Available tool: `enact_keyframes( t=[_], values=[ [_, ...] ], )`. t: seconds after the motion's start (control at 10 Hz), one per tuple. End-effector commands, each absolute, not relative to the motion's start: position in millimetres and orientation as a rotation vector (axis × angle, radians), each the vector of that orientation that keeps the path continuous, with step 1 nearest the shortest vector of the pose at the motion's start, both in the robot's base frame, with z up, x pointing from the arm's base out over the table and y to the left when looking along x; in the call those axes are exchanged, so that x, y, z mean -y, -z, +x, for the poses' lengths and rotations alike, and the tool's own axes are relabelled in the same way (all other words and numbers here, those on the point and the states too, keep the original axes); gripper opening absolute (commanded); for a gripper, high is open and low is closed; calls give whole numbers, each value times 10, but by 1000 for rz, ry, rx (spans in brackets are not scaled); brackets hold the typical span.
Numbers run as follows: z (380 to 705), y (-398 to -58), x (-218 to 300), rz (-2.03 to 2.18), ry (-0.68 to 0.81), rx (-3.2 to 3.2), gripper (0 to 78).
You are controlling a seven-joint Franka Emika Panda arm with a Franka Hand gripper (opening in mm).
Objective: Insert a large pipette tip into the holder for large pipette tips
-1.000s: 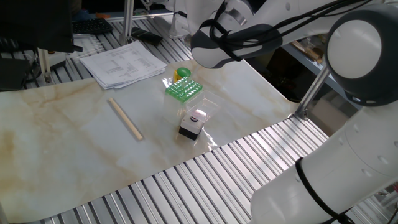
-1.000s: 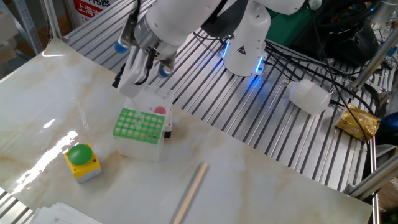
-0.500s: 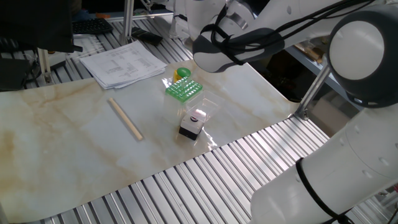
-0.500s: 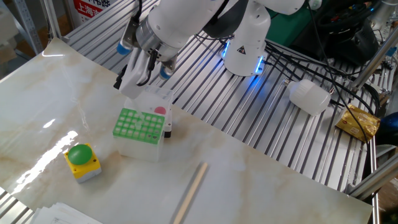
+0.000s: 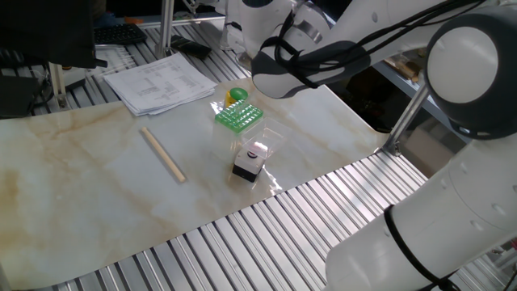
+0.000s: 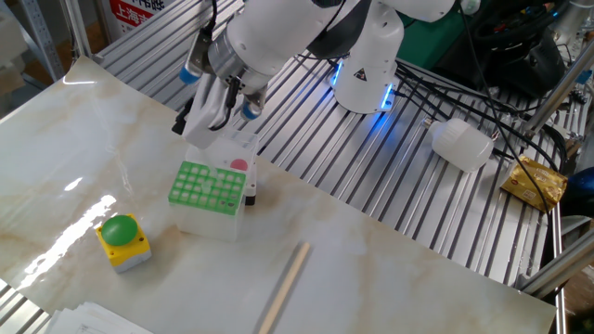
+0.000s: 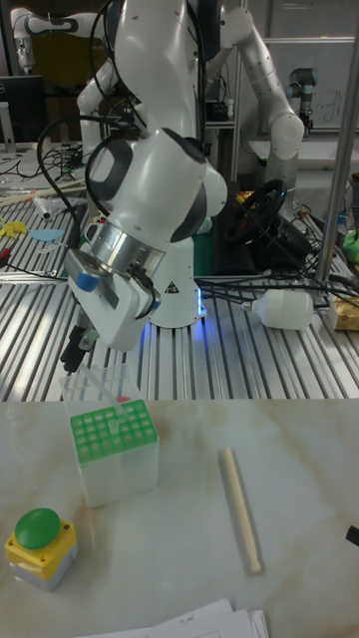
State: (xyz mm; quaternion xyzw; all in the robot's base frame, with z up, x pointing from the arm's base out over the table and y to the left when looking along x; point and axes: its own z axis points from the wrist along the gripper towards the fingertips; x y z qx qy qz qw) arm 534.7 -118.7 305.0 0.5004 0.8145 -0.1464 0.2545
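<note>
My claw [image 6: 215, 109] hovers above the far edge of the bright green square rack of round holes [image 6: 208, 186], which sits on the pale marble tabletop [image 6: 390, 278]; I cannot tell whether it grips a tip, though I judge this height suits lining up an insertion

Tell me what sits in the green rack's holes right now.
The green rack shows a grid of holes that look empty, except for a clear tip standing in one of them. The hole bottoms are hidden, and the gripper hovers above its far edge.

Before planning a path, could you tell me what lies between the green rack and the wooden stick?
Only bare marble tabletop lies between the rack and the stick, clearest in the tall fixed view.
</note>
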Motion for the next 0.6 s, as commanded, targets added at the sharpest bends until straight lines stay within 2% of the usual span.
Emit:
enact_keyframes(
  t=[0.1,0.6],
  values=[
    [5328,-3130,1215,1349,394,-2228,12],
    [5313,-3111,1221,1353,398,-2214,12]
  ],
)
